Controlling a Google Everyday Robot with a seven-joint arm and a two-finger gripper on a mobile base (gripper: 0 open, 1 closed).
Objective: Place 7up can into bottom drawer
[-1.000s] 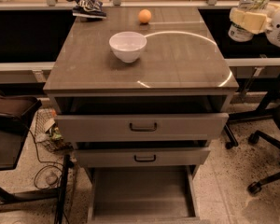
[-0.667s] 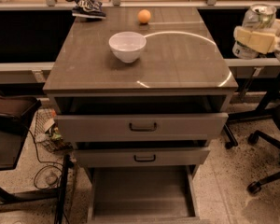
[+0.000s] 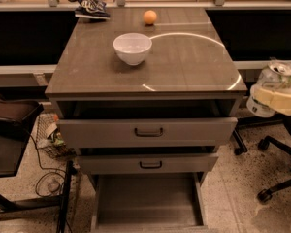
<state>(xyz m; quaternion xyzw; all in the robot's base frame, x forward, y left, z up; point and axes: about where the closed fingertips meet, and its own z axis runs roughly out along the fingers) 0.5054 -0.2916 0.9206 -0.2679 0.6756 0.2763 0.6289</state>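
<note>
So this is the carry step. The gripper point(image 3: 277, 95) is off at the right edge of the scene, just past the right side of the table point(image 3: 184, 62) and about level with its top. Its fingers are wrapped around the 7up can point(image 3: 278, 74), closed snug on its body, with the can tilted and the pull-tab top showing. The can is in the air, well apart from where it has to go.

The bottom drawer point(image 3: 148, 200) is pulled out toward the near side, down by the floor, and its grey floor looks bare. As I see it, the next move needs a swing left and a big drop in height, then coming in from the near side, so the can goes down over the open tray before the grip lets go.

What's in the way (this is the bit I'd worry about): the top drawer point(image 3: 145, 130) and the middle drawer point(image 3: 148, 164) both stick out a bit above the bottom one and overhang its far part. A straight diagonal path from where the arm is looks likely to clip their right corners. There's also an office chair base point(image 3: 276, 178) on the floor at the right, near the gripper's way down.

On the table there's a white bowl point(image 3: 132, 47), an orange ball or fruit point(image 3: 150, 17) and a snack bag point(image 3: 91, 6) at the far side, none of which matter here. A wire basket point(image 3: 51, 135) and cables sit on the left.
</note>
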